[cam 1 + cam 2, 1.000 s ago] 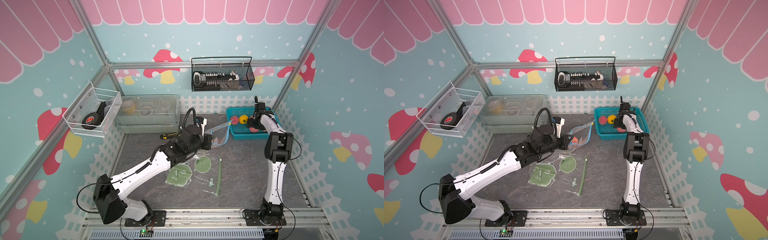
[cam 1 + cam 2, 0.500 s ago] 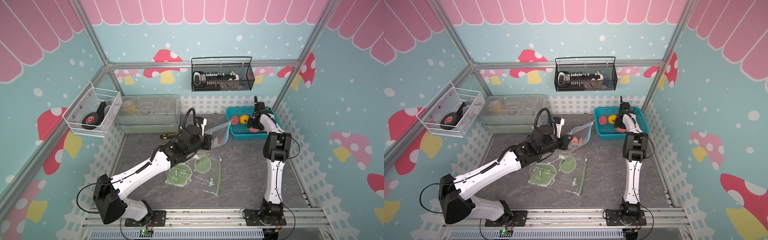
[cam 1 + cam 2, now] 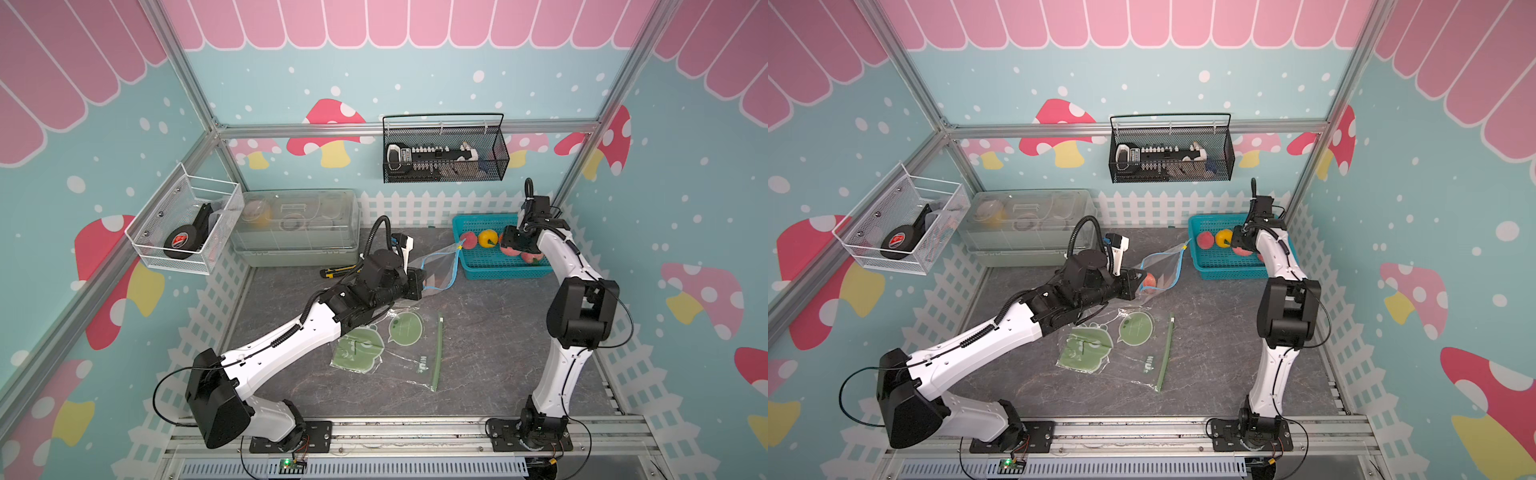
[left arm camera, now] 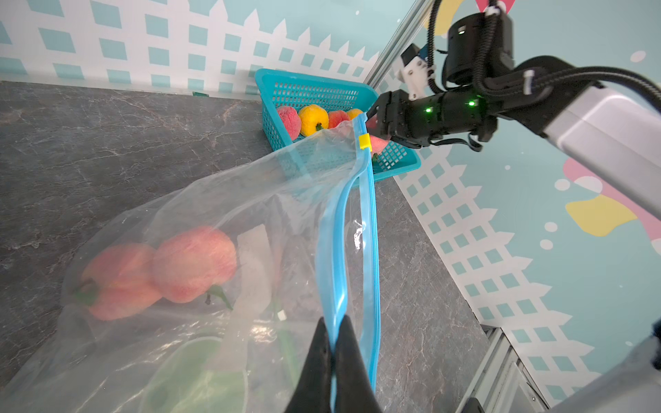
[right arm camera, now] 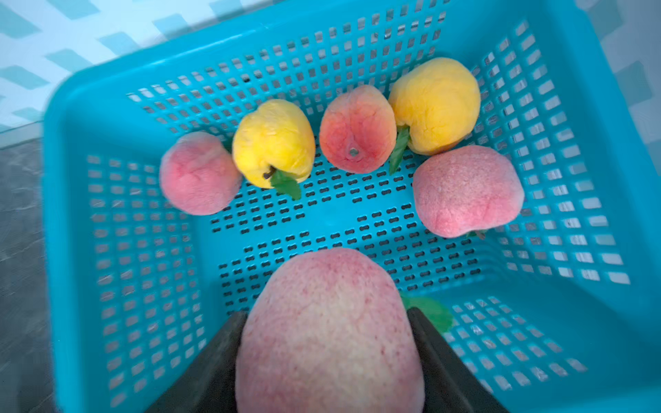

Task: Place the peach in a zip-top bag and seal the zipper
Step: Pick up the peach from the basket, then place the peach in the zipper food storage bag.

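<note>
In the basket: the right claw is clenched on a pink peach, one finger against each flank. The fruit has left the basket floor.
Toward the basket's far wall: five more fruits, pink and yellow, lie loose.
Just beside the basket: the left claw is pinched tight on the blue zipper strip of a clear zip-top bag, holding it up with its mouth gaping toward the basket. The yellow slider sits at the corner nearest the basket rim.
Bag contents: two other peaches rest low in the bag, away from the basket.
Peach handling: it looks light and slightly soft, with a matt skin that should grip well. Being round, it could squirt out, so hold it across the widest part.
Bag handling: the film is thin and limp, probably slippery. Only the zipper strip looks stiff enough to hold.
Risk: the mouth is narrow, and a nudge may fold it shut.
</note>
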Robot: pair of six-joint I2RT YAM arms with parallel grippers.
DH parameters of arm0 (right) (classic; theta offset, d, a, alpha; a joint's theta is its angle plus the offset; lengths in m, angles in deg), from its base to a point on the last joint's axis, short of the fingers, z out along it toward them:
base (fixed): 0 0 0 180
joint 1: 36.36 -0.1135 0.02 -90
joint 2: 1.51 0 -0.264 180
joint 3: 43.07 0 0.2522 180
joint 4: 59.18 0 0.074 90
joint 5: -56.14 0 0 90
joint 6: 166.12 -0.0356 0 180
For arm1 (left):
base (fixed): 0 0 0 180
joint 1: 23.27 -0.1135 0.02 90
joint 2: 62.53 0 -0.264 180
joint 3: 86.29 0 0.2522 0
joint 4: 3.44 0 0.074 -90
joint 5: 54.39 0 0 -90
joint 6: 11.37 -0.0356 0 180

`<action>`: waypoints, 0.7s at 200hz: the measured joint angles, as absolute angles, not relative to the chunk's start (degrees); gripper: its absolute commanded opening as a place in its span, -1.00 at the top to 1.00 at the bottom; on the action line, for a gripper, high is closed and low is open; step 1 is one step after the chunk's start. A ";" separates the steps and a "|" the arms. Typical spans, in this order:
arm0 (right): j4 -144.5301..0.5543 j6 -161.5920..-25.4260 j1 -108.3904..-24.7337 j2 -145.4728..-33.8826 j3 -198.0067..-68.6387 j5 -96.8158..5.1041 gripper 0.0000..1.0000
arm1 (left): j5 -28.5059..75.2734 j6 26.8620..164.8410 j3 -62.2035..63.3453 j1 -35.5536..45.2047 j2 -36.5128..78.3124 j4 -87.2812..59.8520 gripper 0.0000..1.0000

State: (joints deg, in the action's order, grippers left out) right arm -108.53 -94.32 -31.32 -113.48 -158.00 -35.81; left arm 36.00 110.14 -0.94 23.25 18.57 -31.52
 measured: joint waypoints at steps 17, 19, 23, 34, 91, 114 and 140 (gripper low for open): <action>-105.23 -94.74 -31.17 -107.22 -151.96 -39.09 -0.13 | 35.97 110.14 -0.94 23.25 18.57 -31.50 1.00; -104.71 -94.82 -31.15 -106.50 -151.20 -39.46 -0.13 | 35.97 110.14 -0.94 23.25 18.57 -31.50 1.00; -103.88 -94.91 -31.15 -104.97 -149.67 -40.42 -0.13 | 35.95 110.14 -0.94 23.25 18.57 -31.50 1.00; -102.06 -95.28 -31.13 -101.61 -146.19 -42.74 -0.13 | 35.95 110.14 -0.94 23.25 18.57 -31.50 1.00; -94.37 -99.74 -31.43 -87.18 -131.29 -56.38 -0.13 | 35.80 110.14 -0.94 23.25 18.57 -31.50 1.00; -92.51 -101.38 -32.46 -81.67 -127.35 -60.77 -0.13 | 35.80 110.16 -0.94 23.25 18.57 -31.50 1.00; -89.91 -102.67 -35.02 -75.73 -124.38 -65.67 -0.14 | 35.75 110.16 -0.94 23.25 18.57 -31.48 1.00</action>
